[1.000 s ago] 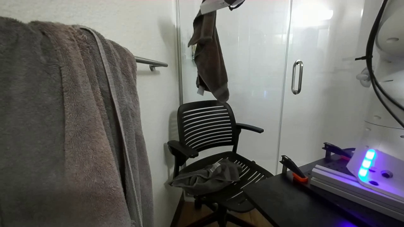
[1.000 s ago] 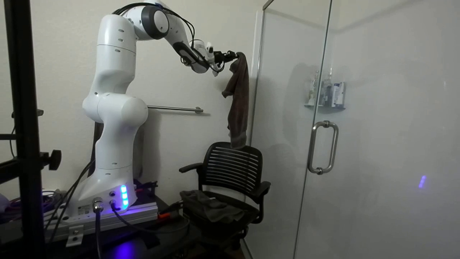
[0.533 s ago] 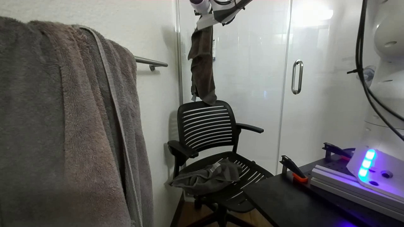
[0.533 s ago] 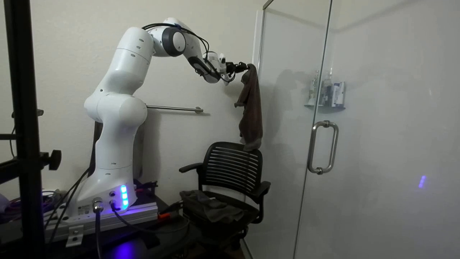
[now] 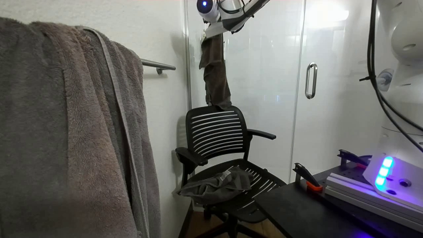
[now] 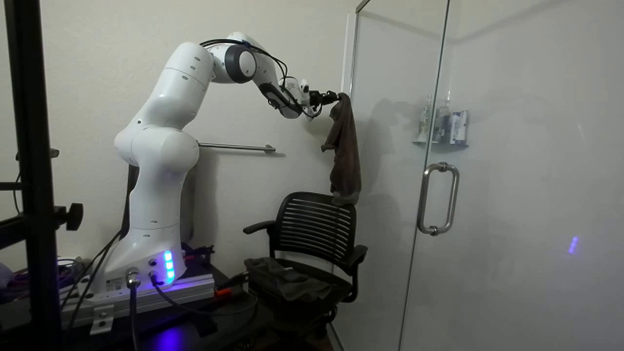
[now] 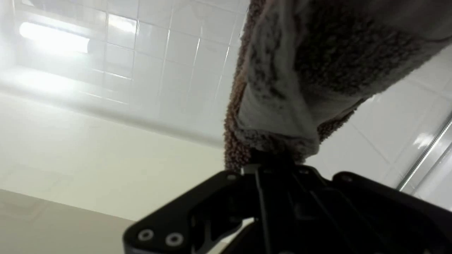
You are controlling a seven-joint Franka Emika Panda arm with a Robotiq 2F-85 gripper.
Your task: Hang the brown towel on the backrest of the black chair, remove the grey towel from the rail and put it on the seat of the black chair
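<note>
Aloft: a narrow, limp, dark brown towel (image 6: 345, 163) of looped terry, hanging full length from the black metal gripper (image 6: 337, 97), right of centre in an exterior view.
Jaws: pinched together on the top of the brown towel; in the wrist view its fabric bunches against their tips and fills the upper right of the frame.
Loose end: overlapping the top edge of the rounded black backrest (image 5: 216, 132) with see-through horizontal slats, in both exterior views; whether they touch, I cannot tell.
Lower centre: black office chair (image 6: 312, 229) with curved armrests (image 6: 258, 227); its flat, slotted black seat (image 5: 264, 183) bears a small, rumpled dark grey cloth (image 5: 216, 190).
Far left: very large taupe-grey terry towel (image 5: 99, 132) with thick soft folds, draped over a thin, straight silver metal rail (image 5: 158, 64) on the white wall (image 5: 167, 109), the rail's bare end showing toward the centre of the frame.
Rig: white jointed robot arm (image 6: 161, 151), arched from the left of the frame to the upper centre in an exterior view, blue lights (image 6: 168, 267) glowing at its foot.
Lower right: black counter (image 5: 287, 211), carrying a ridged silver metal beam (image 5: 360, 198) and black clamps (image 5: 307, 175) with orange-red parts.
Right side: clear glass shower door (image 6: 487, 273) with a looped metal handle (image 6: 456, 200); bottles (image 6: 443, 126) stand on a corner shelf (image 6: 441, 146).
</note>
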